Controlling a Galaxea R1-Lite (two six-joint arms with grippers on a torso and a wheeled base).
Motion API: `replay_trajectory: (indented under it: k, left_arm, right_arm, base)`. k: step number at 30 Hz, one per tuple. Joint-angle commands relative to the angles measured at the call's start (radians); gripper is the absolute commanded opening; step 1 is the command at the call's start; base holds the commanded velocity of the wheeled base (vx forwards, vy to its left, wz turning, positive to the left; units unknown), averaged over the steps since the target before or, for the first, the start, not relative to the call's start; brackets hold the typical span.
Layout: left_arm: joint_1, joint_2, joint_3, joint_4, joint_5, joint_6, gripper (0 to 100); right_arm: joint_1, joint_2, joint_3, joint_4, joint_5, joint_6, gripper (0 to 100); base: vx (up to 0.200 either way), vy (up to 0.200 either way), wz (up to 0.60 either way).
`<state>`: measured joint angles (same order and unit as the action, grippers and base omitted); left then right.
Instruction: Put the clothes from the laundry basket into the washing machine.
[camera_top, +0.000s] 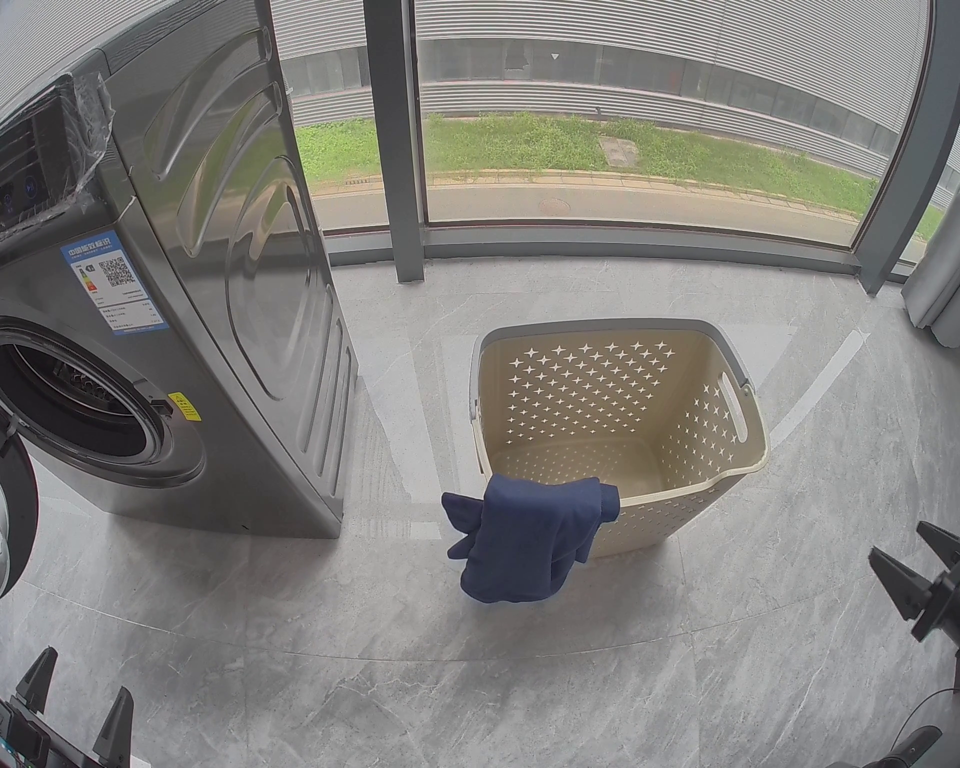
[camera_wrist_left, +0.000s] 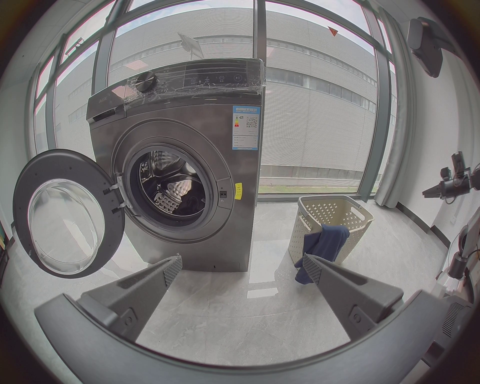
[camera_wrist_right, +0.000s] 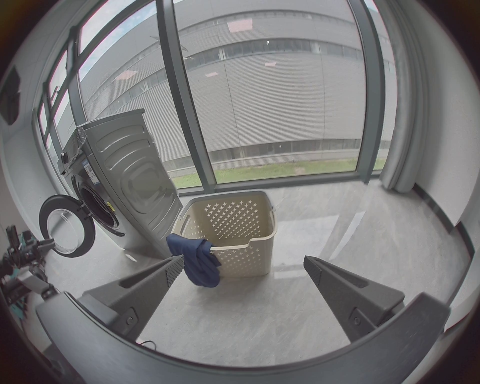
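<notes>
A cream laundry basket (camera_top: 735, 375) stands on the grey floor before the window, also seen as the basket (camera_wrist_left: 310, 212) and the basket (camera_wrist_right: 250, 250). A dark blue garment (camera_top: 525, 540) hangs over its near rim, mostly outside; the same garment (camera_wrist_left: 322, 245) and garment (camera_wrist_right: 197, 260) show from the wrists. The grey washing machine (camera_top: 200, 300) stands at the left with its round door (camera_wrist_left: 65, 215) swung open and the drum (camera_wrist_left: 170, 185) exposed. My left gripper (camera_top: 78, 695) is open, low at the near left. My right gripper (camera_top: 915, 565) is open at the right edge. Both are empty.
A large window with a grey post (camera_top: 395, 140) runs behind the basket. A curtain (camera_top: 935, 280) hangs at the far right. Bare grey floor (camera_top: 500, 680) lies between me, the basket and the machine.
</notes>
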<state>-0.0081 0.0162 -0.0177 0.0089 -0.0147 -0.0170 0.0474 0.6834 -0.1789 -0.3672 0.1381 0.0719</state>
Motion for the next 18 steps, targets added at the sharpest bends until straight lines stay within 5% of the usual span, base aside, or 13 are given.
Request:
replay_trajectory:
  k: [1, 12, 18]
  left_arm:
    - [0.000, -0.016, 0.016, 0.002, 0.001, -0.003, 100]
    - [0.000, -0.016, 0.016, 0.002, 0.001, -0.004, 100]
    - [0.000, -0.016, 0.016, 0.002, 0.001, -0.008, 100]
  right_arm:
    - [0.235, 0.602, 0.009, -0.320, -0.032, 0.146, 100]
    - [0.342, 0.843, -0.022, -0.515, -0.158, 0.147, 100]
    - [0.416, 0.956, -0.068, -0.598, -0.206, 0.201, 100]
  base:
    - [0.000, 0.000, 0.00]
    - [0.000, 0.000, 0.00]
    - [0.000, 0.000, 0.00]
